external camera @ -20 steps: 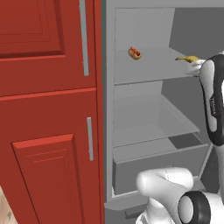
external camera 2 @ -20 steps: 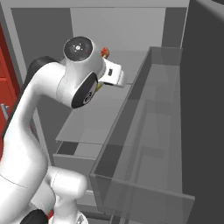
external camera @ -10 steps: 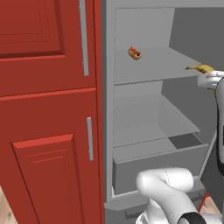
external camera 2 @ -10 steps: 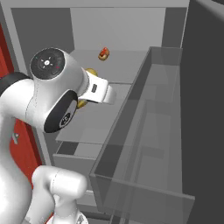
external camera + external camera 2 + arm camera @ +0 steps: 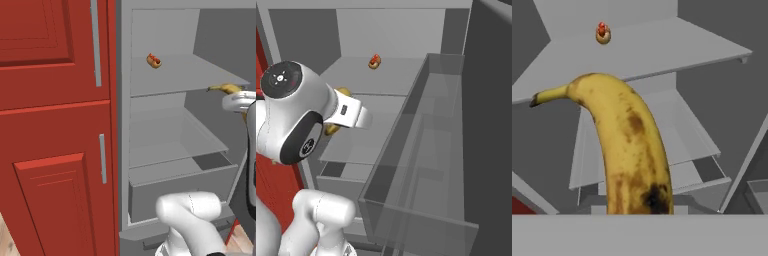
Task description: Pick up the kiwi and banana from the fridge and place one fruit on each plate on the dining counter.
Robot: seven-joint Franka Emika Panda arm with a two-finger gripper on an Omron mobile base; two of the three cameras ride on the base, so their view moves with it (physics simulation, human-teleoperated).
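Hot-dog item (image 5: 154, 61) on fridge shelf (image 5: 200, 75)

**Red cupboards and a stray snack**

A small red-and-tan hot-dog-like food item (image 5: 154, 61) lies alone far back on the upper shelf. Tall red cupboard doors (image 5: 50, 125) with vertical grey handles (image 5: 102, 158) stand to the left. Pale wooden floor (image 5: 5, 237) shows at the bottom corner.

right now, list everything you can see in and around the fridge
fridge: one, grey, open, with flat shelves
drawer: one, grey, at the fridge bottom, pulled out a little
door bin: one, clear grey, on the open fridge door
hot-dog-like food: one, red and tan, on the top shelf
cupboards: red, grey handles, left of the fridge
banana: one, yellow with brown spots, off the shelf, held in front of the fridge
gripper: one, white, jaws shut on the banana
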